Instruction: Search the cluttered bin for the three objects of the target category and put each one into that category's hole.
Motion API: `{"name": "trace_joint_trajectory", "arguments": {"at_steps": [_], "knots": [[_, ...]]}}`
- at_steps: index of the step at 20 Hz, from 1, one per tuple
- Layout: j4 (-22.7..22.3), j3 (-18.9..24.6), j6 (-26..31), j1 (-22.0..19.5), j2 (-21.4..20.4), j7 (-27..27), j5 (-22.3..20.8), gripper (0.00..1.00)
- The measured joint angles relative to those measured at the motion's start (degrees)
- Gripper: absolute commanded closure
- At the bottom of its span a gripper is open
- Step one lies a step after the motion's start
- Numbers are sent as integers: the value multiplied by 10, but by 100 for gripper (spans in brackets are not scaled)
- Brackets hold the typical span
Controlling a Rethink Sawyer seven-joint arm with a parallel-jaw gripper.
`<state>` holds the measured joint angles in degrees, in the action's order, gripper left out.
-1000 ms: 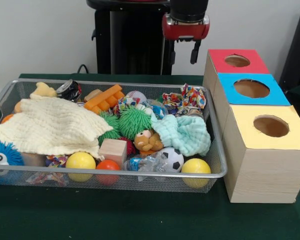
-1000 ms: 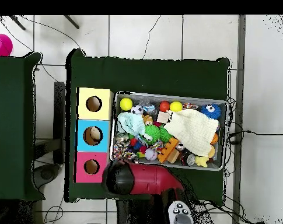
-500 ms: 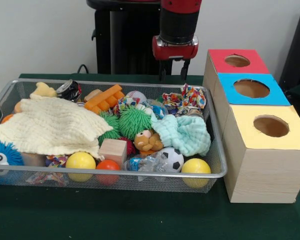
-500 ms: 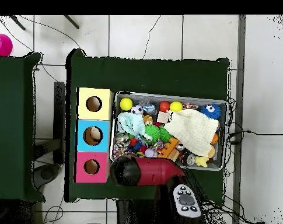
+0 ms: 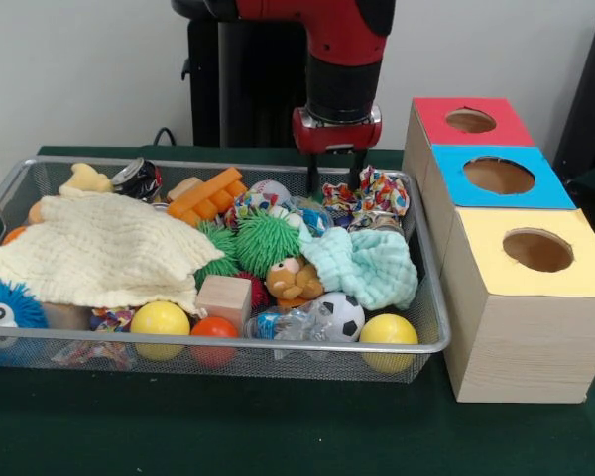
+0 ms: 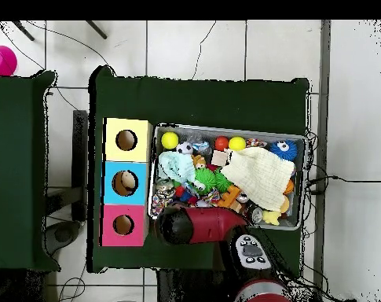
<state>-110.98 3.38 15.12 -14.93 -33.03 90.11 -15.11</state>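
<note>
The wire-mesh bin [image 5: 228, 342] holds a heap of toys. A floral cloth piece [image 5: 382, 190] lies at its back right corner, with a second one [image 5: 339, 198] just left of it. A third floral piece [image 5: 246, 205] shows near the back middle, partly buried. My gripper [image 5: 334, 188] hangs open just above the second piece, with a finger on either side of it. In the overhead view the red arm [image 6: 197, 226] hides the gripper, and floral cloth [image 6: 159, 207] shows beside it. The yellow-topped box's hole [image 5: 537, 250] is at the front right and also shows from overhead [image 6: 126, 140].
A pale-yellow waffle cloth [image 5: 99, 248] covers the bin's left half. A mint-green cloth [image 5: 362, 263] lies in front of the floral pieces. Green spiky balls [image 5: 263, 240], a soccer ball [image 5: 342, 315] and yellow balls [image 5: 389, 330] fill the middle. The blue-topped box [image 5: 498, 177] and the red-topped box [image 5: 469, 121] stand behind the yellow-topped one.
The gripper has moved left from beside the red-topped box and come down over the bin's back right corner. The objects in the bin have not moved.
</note>
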Motion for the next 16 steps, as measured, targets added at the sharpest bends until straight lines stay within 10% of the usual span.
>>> {"name": "trace_joint_trajectory", "arguments": {"at_steps": [16], "knots": [[2,10,-27,25,15,0,0,0]]}}
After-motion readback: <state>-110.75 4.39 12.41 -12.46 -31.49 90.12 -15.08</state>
